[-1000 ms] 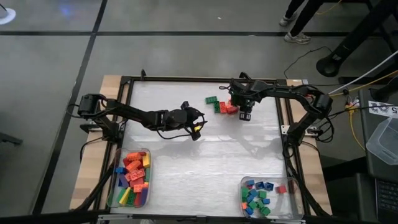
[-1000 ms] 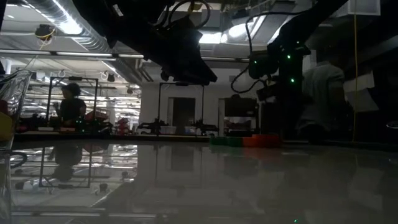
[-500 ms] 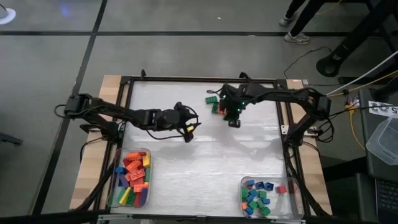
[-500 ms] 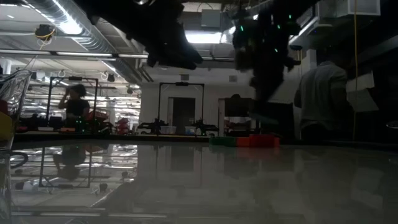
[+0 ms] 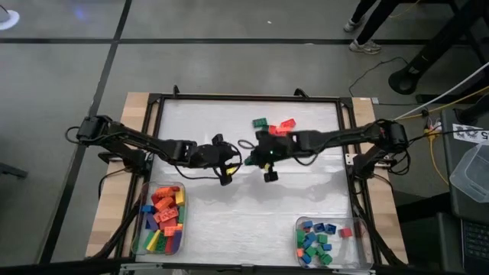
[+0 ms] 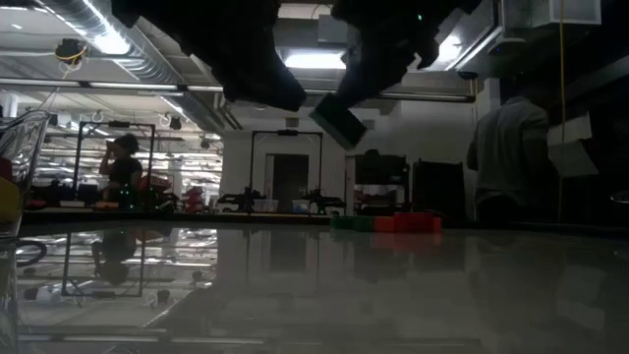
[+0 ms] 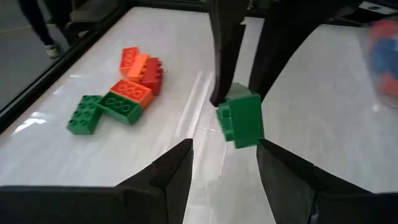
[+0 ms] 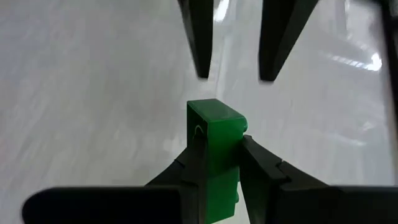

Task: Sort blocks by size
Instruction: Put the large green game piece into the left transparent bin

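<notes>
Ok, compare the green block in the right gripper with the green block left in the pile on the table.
The held green block hangs clear of the table, clamped in the right gripper; the pile's green block lies flat on the table, studs up, ungripped. The held one is alone; the other touches neighbouring blocks. Both are green studded bricks.

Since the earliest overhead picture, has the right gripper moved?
Yes. The right gripper, holding a small green brick, moved from the loose brick pile toward the table's middle.

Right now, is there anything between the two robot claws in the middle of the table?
Only a green block, shut in the right gripper. The left gripper faces it, open; the left wrist view shows bare table in the remaining gap.
</notes>
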You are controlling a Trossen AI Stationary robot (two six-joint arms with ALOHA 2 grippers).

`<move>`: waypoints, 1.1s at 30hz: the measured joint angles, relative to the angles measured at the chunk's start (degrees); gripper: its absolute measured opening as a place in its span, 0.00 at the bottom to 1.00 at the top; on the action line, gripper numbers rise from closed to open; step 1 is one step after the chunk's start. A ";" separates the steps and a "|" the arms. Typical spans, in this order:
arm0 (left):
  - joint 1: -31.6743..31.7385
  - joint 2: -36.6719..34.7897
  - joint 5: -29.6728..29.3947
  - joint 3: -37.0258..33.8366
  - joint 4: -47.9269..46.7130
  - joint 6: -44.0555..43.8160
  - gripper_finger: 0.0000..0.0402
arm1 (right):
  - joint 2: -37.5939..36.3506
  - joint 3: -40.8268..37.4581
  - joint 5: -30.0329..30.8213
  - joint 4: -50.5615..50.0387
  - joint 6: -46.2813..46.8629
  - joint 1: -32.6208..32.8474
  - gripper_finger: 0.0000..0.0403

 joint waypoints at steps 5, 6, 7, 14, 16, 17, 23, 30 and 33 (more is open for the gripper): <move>-1.59 0.00 0.00 0.00 0.58 2.66 0.41 | 0.00 0.00 4.05 3.08 0.07 3.64 0.18; -1.85 0.00 -0.02 0.00 0.59 3.16 0.41 | 0.00 0.00 4.66 3.25 0.06 4.15 0.18; -2.09 0.00 -0.01 0.00 0.59 3.29 0.41 | 0.00 0.00 5.11 3.59 0.09 4.61 0.18; -3.01 0.00 -0.21 0.00 0.90 3.20 0.41 | 0.00 -0.04 7.04 4.40 0.09 5.72 0.18; -3.01 0.00 -0.21 0.00 0.90 3.20 0.41 | 0.00 -0.05 7.06 4.58 0.10 5.69 0.18; -3.01 0.00 -0.21 0.00 0.90 3.20 0.41 | 0.00 -0.07 7.06 4.61 0.10 5.69 0.18; -3.01 0.00 -0.19 0.00 0.90 3.20 0.41 | 0.00 -0.07 7.09 4.35 0.18 5.67 0.18; -3.05 0.00 -0.06 0.00 1.01 3.17 0.41 | 0.00 0.00 11.98 4.89 0.29 5.61 0.18; -2.99 0.00 0.16 0.02 1.03 3.15 0.41 | 0.00 0.01 12.10 6.10 0.27 5.61 0.18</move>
